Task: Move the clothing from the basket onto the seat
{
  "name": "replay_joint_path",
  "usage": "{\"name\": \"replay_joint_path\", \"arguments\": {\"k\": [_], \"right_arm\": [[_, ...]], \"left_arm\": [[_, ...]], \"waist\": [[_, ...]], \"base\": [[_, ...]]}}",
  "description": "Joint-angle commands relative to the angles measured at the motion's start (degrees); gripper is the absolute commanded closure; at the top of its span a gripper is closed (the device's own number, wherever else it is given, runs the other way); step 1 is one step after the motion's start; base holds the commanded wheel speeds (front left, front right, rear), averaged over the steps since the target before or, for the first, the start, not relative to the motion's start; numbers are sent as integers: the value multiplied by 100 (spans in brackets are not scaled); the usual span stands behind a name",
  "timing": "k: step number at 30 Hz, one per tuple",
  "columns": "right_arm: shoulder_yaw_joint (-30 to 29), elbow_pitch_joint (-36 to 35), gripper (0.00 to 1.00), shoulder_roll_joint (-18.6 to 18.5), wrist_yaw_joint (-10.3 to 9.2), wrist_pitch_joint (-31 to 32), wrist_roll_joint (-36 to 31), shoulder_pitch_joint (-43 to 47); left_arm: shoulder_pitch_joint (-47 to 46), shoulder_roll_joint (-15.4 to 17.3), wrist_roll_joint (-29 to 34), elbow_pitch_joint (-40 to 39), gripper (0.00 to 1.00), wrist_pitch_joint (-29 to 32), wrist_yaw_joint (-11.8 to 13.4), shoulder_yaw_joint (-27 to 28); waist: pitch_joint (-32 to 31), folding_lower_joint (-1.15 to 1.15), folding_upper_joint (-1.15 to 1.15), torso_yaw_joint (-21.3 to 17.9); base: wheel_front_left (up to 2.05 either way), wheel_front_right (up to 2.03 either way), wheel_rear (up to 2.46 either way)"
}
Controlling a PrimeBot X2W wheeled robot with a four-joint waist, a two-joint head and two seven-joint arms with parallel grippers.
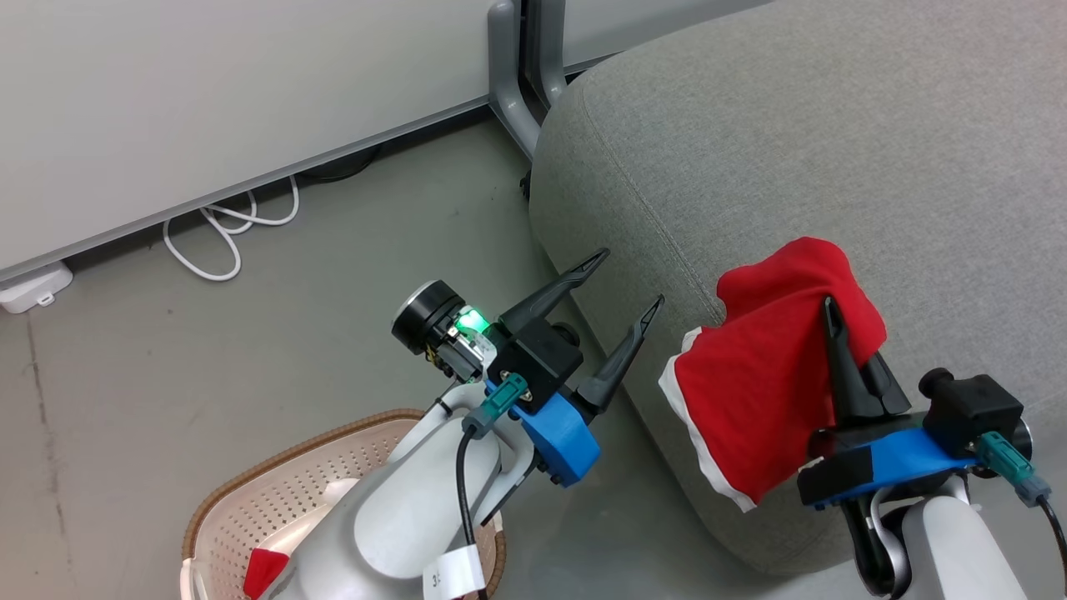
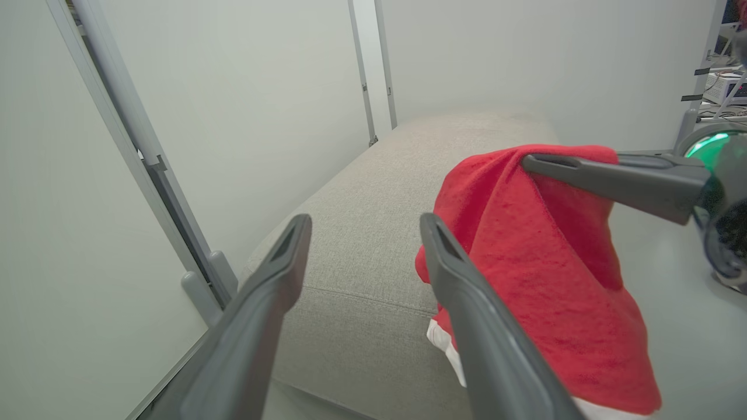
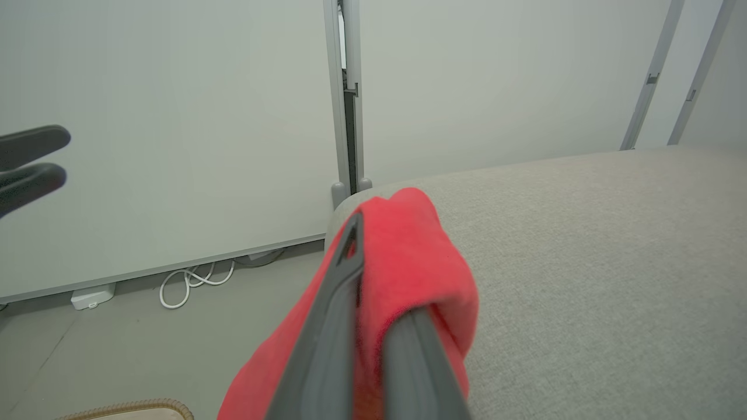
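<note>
Below, basket (image 1: 267, 500), red clothing (image 1: 265, 572) inside, mostly hidden

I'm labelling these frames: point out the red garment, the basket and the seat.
red garment (image 1: 750, 392), head view, middle of the cloth.
basket (image 1: 267, 500), head view, perforated inner wall.
seat (image 1: 792, 150), head view, bare top surface.

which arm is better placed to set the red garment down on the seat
Right. The right gripper is shut on the red garment, holding it at the seat's near edge, so it likely just lowers and releases. The left gripper is open and empty, off the seat, above the basket.
</note>
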Motion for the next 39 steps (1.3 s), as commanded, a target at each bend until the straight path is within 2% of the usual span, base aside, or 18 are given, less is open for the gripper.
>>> {"name": "replay_joint_path", "arguments": {"k": [1, 8, 16, 20, 25, 29, 33, 37, 39], "right_arm": [[-3, -21, 100, 6, 1, -22, 16, -4], [-93, -181, 100, 6, 1, -22, -58, -594], [-747, -374, 100, -111, 1, -22, -223, -2203], [-1332, -521, 100, -364, 1, -22, -250, -3013], [-1965, -626, 100, -911, 1, -21, -324, -3870], [-2390, -390, 100, -1405, 1, -21, -274, -4318], [-2684, 86, 100, -1747, 1, -21, -260, -4521], [-2800, 752, 100, -1905, 1, -22, -432, -4500], [-2810, 1089, 100, -1858, 1, -23, -547, -4464]], "left_arm": [[23, 5, -13, 6, 0, -16, -3, 11], [-137, 41, 68, -39, 0, -16, -5, 60], [-654, 213, 244, -63, 0, -16, -7, -34], [-1036, 314, 295, -82, 0, -16, -8, -196], [-1504, 495, 385, -133, 0, 10, -7, -388], [-1763, 651, 418, -259, 0, 79, -7, -414], [-1921, 787, 437, -402, 0, 147, -7, -411], [-1994, 868, 463, -535, 0, 203, 16, -423], [-2005, 894, 475, -595, 0, 214, 31, -443]], "waist": [[2, 0, 0, 4], [215, 0, 0, 62], [1113, 0, 0, 267], [1713, 0, 0, 477], [2443, 0, 0, 646], [2946, 0, 0, 672], [3312, 0, 0, 666], [3532, 0, 0, 670], [3595, 0, 0, 675]], "base": [[0, 0, 0], [0, 0, 0], [0, 0, 0], [0, 0, 0], [0, 0, 0], [0, 0, 0], [0, 0, 0], [0, 0, 0], [0, 0, 0]]}}
